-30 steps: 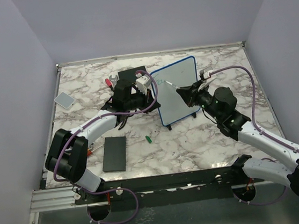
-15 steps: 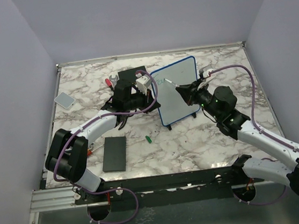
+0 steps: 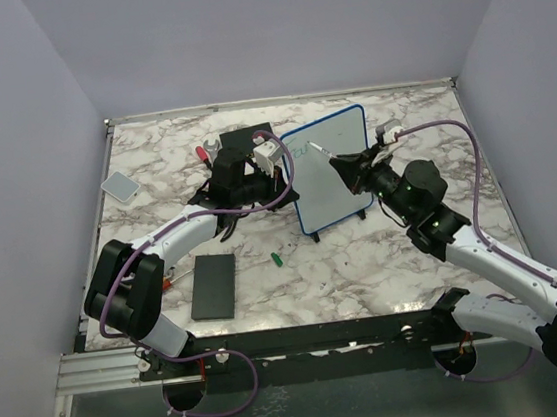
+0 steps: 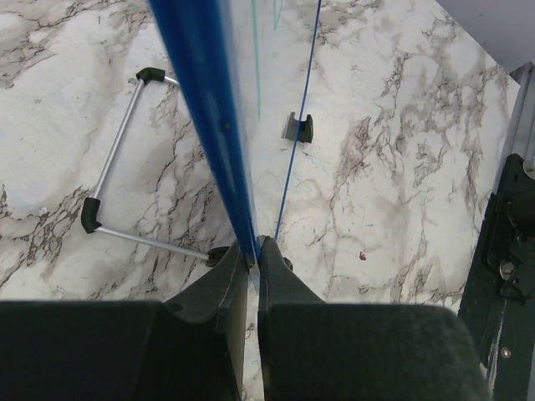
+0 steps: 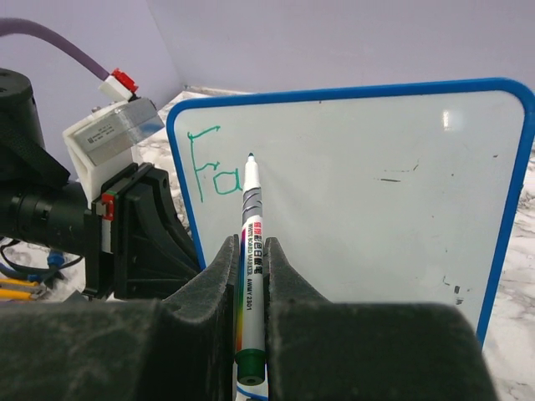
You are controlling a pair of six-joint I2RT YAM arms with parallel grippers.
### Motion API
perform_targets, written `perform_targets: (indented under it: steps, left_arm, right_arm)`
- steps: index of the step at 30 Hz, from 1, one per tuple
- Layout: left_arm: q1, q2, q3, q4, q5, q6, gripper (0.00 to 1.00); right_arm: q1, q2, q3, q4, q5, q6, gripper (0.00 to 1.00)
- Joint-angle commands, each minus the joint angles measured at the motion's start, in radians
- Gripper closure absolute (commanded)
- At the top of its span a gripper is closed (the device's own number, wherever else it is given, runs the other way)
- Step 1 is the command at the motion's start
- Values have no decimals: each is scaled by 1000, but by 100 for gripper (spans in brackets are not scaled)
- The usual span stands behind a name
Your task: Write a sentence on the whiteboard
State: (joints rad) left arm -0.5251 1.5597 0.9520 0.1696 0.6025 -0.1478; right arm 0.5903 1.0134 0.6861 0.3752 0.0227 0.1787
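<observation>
The whiteboard [image 3: 327,173] stands upright on the marble table, blue-framed, with green letters "Fa" [image 5: 214,167], the start of the sentence, at its upper left. My left gripper [image 4: 253,245] is shut on the board's blue side edge [image 4: 209,109], seen edge-on in the left wrist view. My right gripper [image 5: 251,244] is shut on a white marker [image 5: 252,219] with a green end. The marker tip rests at the board's face just right of the "a". In the top view the right gripper [image 3: 346,168] is in front of the board and the left gripper [image 3: 276,164] at its left edge.
A flat black slab [image 3: 214,286] lies at the front left, a small green cap [image 3: 277,259] beside it. A grey pad [image 3: 120,186] lies far left. A black block [image 3: 246,136] and a red-handled tool [image 3: 200,153] sit behind the left arm. The board's wire stand [image 4: 125,159] rests on the table.
The right gripper has carried the marker tip slightly up along the board. The left gripper and the board have stayed put.
</observation>
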Motion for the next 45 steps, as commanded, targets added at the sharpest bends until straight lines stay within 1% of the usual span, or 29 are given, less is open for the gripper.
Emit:
perform_targets:
  steps: [1,9,17,25,28,35,40,45]
  left_arm:
    - [-4,21,-5,-77,-28,37,100]
    - [-4,22,-6,-76,-27,37,100]
    - [-4,25,-4,-77,-25,39,100]
    - [-4,23,-5,-77,-24,38,100]
    - [-4,22,-5,-77,-26,38,100]
    - [-5,20,-4,-78,-26,37,100]
    - [-5,20,-5,-78,-24,36,100]
    - [-6,20,-6,-78,-26,37,100]
  right_arm:
    - [-1,-26,18,22,-7,-22,99]
    - [0,22,41,37,-13,-35,99]
    - [0,32,43,52,-17,-35,99]
    - [0,68,52,44,8,-30,100]
    - [0,53,49,44,2,-29,99]
    - [0,-40,13,26,-9,-26,99]
    - [0,-42,-6,-6,37,-5,99]
    - [0,-30,-17,-8,46,0,99]
